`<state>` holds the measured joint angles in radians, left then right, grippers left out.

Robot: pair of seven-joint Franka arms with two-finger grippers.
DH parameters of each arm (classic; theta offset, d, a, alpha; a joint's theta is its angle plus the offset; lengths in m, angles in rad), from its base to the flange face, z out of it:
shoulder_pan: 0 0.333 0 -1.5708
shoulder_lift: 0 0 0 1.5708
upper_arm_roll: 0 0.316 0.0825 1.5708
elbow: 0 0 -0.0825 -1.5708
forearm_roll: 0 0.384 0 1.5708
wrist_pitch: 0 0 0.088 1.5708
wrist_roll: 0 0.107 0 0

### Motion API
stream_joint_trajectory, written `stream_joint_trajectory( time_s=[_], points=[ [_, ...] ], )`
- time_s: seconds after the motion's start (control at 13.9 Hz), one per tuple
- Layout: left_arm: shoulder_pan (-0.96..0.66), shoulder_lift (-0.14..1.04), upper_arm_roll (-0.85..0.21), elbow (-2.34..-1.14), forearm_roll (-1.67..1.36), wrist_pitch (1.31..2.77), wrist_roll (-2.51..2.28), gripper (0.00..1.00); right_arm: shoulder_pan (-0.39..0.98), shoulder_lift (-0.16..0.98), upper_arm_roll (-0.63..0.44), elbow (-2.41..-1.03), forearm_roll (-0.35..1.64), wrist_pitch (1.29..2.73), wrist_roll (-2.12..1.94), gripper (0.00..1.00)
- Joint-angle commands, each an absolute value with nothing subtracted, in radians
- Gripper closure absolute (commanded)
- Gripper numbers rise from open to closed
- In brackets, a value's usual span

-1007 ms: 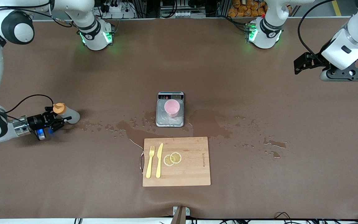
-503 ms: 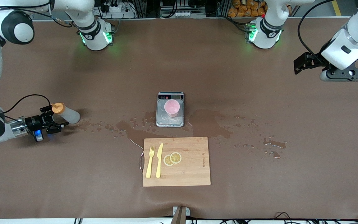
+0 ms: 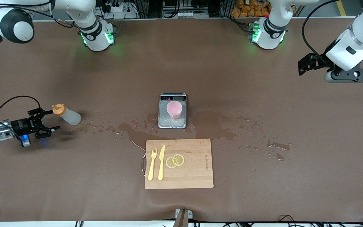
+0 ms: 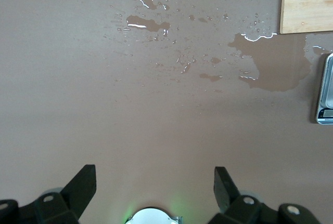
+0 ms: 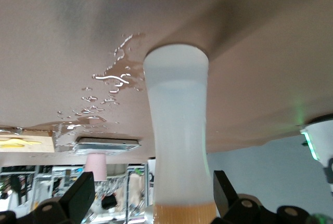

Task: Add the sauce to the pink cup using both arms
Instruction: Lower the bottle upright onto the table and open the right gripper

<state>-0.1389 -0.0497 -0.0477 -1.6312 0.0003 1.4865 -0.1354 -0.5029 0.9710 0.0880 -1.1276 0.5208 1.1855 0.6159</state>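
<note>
Backing off: right gripper (image 3: 44,121) has let go of the sauce (image 3: 66,114) and slid away from it toward the right arm's end of the table. A second ago its fingers straddled the bottle just below the orange cap; now they're spread wide with a clear gap to the bottle. Right wrist view confirms it: bottle (image 5: 177,141) stands upright between the open jaws, touching neither.

Landmark = scale (image 3: 172,110), ordered near to far:
- Cutting board (image 3: 187,170) nearer the camera than the scale, with fork (image 3: 152,164), knife (image 3: 161,162) and lemon slices (image 3: 175,160) on it.
- Spill (image 3: 137,132) just beside the scale, running toward both ends of the table.
- Sauce well apart from the scale, toward the right arm's end, about level with it, unmoved.
- Pink cup (image 3: 174,109) on the scale, upright, unmoved.
- Left gripper (image 3: 307,64) waits in the air toward the left arm's end, well apart from the scale, fingers spread, holding nothing.

My read: bottle set down, or an aborted grasp. Can't tell if sauce is in the cup. If none went in, right needs a re-grasp.
</note>
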Motion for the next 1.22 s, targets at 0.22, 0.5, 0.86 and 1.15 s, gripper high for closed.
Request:
stream_joint_trajectory(
  time_s=[0.22, 0.5, 0.86, 1.15],
  points=[
    [-0.129, -0.055, -0.060, -1.629, 0.029, 1.471, -0.133, 0.00, -0.416, 0.847, 0.098, -1.098, 0.434, 1.111, 0.646, 0.00],
    [-0.129, -0.055, -0.060, -1.629, 0.031, 1.471, -0.133, 0.00, -0.296, 0.746, 0.098, -1.100, 0.321, 1.106, 0.647, 0.00],
    [-0.129, -0.055, -0.060, -1.629, 0.029, 1.471, -0.133, 0.00, -0.157, 0.635, 0.098, -1.101, 0.193, 1.108, 0.653, 0.00],
    [-0.127, -0.054, -0.060, -1.631, 0.029, 1.471, -0.133, 0.00, -0.051, 0.552, 0.091, -1.114, 0.155, 1.137, 0.670, 0.00]
  ],
)
